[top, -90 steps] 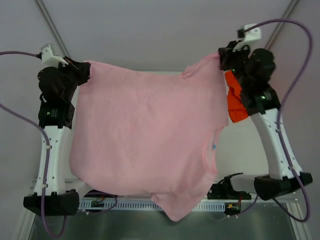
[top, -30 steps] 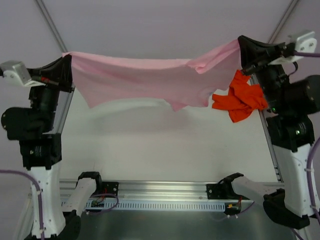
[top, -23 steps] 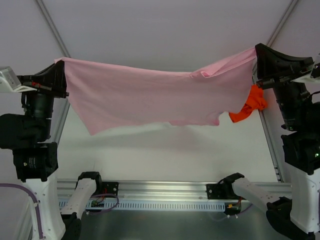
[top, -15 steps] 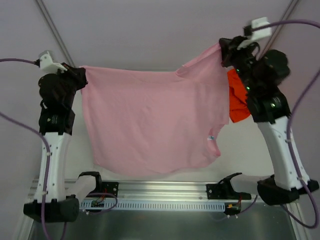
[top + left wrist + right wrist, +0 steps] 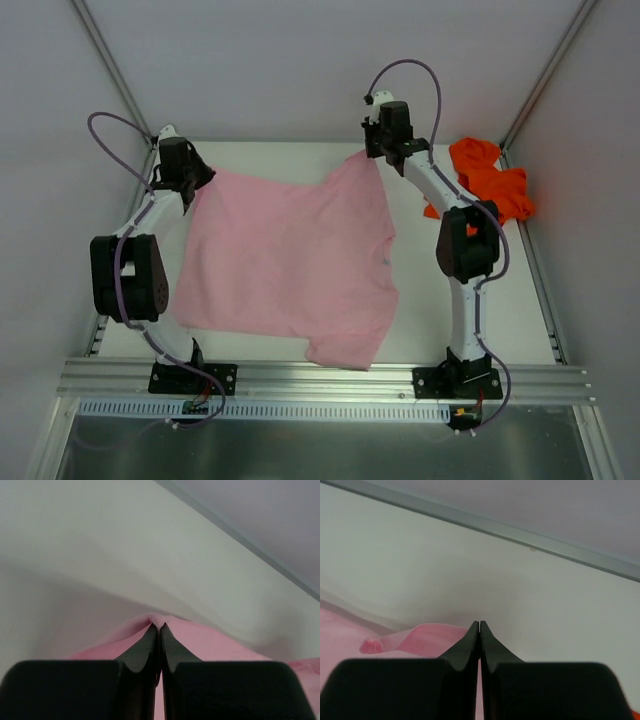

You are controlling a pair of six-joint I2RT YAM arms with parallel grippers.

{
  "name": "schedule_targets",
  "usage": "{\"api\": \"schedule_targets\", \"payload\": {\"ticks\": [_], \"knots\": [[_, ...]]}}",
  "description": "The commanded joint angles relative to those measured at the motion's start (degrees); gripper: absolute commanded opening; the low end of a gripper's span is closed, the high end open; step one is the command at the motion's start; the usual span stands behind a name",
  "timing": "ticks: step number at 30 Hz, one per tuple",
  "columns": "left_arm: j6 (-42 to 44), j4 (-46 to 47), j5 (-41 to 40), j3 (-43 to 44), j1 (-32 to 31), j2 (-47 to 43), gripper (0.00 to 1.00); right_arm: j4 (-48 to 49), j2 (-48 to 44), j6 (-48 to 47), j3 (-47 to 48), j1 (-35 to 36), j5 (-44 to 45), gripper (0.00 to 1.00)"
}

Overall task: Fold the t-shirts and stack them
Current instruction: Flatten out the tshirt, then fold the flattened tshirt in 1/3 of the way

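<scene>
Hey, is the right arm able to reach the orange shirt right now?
Not right away, it seems: the right gripper is shut on a corner of the pink shirt. The orange shirt lies uncovered just beside that arm, so after letting go the way looks free.

- Left arm (image 5: 125, 275) stretches toward the upper left; left gripper (image 5: 200, 176) pinches the pink t-shirt (image 5: 290, 260).
- Right arm (image 5: 465, 240) reaches upper centre; right gripper (image 5: 373, 153) pinches it too.

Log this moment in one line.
left gripper: shut on pink t-shirt | right gripper: same | cloth: spread flat | orange t-shirt: crumpled
</scene>
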Motion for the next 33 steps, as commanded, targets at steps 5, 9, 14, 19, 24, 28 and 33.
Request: {"api": "schedule_targets", "payload": {"ticks": [5,9,14,19,24,28,33], "knots": [[-1.75,8.23,-1.53,13.93,0.35,14.65,0.00,5.51,13.13,1.28,20.90,-2.47,-0.87,0.01],[-1.49,8.85,0.13,21.57,0.35,21.41,0.00,7.71,17.46,1.72,27.33,-3.44,-0.95,0.01],[-0.61,10.60,1.89,24.32,0.35,24.50,0.00,8.50,17.38,2.25,25.41,-3.53,-1.92,0.01],[0.18,11.48,1.37,21.69,0.88,24.07,0.00,9.99,11.68,5.15,15.31,-3.44,-2.88,0.01],[1.32,12.80,5.49,19.31,2.72,23.54,0.00,12.72,5.18,6.47,6.52,-3.18,-3.59,0.01],[1.50,13.85,11.90,18.70,5.01,24.41,0.00,14.48,0.86,6.38,0.90,-3.00,-3.24,0.01],[2.38,15.00,19.73,19.13,7.65,25.91,0.00,15.62,-2.48,6.64,-3.69,-2.91,-2.18,0.01]]}}
